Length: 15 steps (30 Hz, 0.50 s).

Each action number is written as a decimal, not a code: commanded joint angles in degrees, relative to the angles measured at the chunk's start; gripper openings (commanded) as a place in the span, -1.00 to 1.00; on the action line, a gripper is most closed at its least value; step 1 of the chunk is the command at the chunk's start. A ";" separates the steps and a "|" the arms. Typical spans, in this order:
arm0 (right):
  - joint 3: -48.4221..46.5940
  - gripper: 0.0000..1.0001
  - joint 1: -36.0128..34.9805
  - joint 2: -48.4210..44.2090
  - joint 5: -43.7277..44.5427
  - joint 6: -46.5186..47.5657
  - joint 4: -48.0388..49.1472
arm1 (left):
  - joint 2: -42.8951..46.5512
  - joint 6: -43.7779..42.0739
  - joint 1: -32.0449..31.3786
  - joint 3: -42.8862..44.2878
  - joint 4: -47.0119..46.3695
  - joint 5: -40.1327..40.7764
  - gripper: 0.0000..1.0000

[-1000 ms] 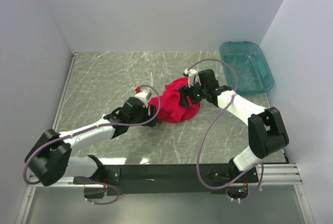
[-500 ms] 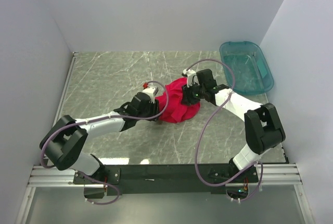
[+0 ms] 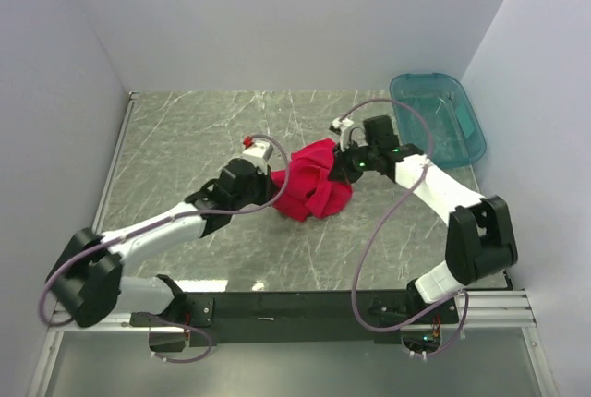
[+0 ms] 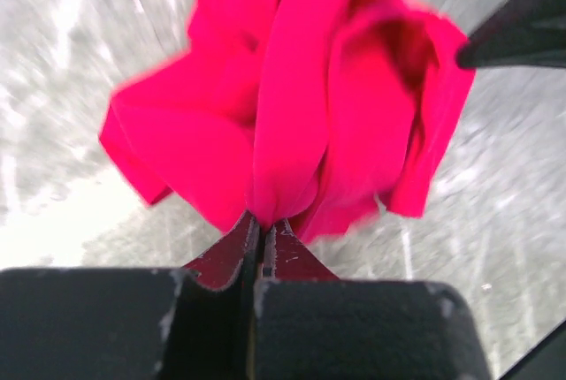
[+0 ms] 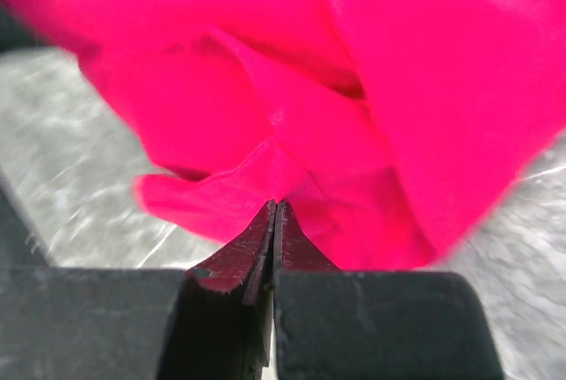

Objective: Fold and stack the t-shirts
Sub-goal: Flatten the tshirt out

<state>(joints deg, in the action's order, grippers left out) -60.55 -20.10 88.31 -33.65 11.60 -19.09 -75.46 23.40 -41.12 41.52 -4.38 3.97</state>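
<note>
One crumpled red t-shirt (image 3: 312, 186) lies bunched in the middle of the marbled table. My left gripper (image 3: 275, 178) is at the shirt's left edge, shut on a fold of the red cloth (image 4: 283, 159). My right gripper (image 3: 343, 168) is at the shirt's right edge, shut on another fold of the t-shirt (image 5: 292, 106). In both wrist views the fingertips pinch cloth with no gap between them, and the shirt bulges up between the two grippers.
A teal plastic bin (image 3: 437, 118) stands at the back right corner of the table. White walls enclose the table on three sides. The grey marbled tabletop (image 3: 194, 134) stretches to the left and front of the shirt.
Both grippers have closed on the shirt's opposite edges. The left arm swung in toward the cloth, and the shirt is now pulled up slightly between them.
</note>
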 commanded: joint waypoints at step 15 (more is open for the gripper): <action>-24.35 -1.00 4.19 -25.90 -16.97 35.69 -33.47 | 41.17 -5.99 -0.27 5.05 11.76 11.50 -0.99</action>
<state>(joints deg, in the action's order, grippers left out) -82.04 -15.88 67.20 -48.88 42.61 -47.59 -37.67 19.77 -41.12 42.33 7.92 13.21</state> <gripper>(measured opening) 0.005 0.024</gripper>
